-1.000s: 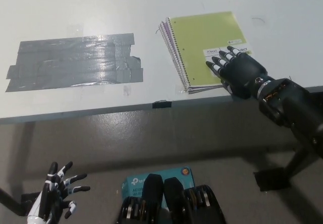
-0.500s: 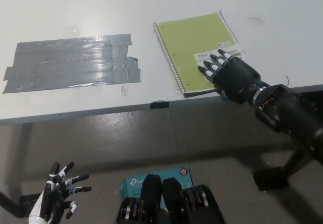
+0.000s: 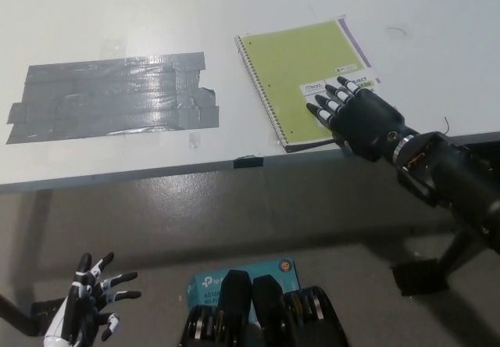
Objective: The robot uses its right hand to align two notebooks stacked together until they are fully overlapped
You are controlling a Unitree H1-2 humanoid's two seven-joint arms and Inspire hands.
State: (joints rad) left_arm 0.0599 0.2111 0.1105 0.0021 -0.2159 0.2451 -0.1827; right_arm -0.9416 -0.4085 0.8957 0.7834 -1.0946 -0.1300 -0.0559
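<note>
A yellow-green spiral notebook (image 3: 301,73) lies on the white table (image 3: 234,3), spiral at its left side. Under it sits a purple notebook (image 3: 353,38), showing only as a thin strip along the right edge and at the bottom. My black right hand (image 3: 355,112) rests flat on the top notebook's near right corner, fingers spread over the white label. It holds nothing. My white left hand (image 3: 90,296) hangs at the lower left, below the table, fingers apart and empty.
A large patch of grey duct tape (image 3: 113,95) covers the table's left part. A small black clip (image 3: 248,161) sits on the table's near edge. A teal box (image 3: 242,273) lies on the floor below.
The top notebook slid left and slightly toward the near edge with my right hand on it. The purple edges that showed at the spiral side now peek out at the right.
</note>
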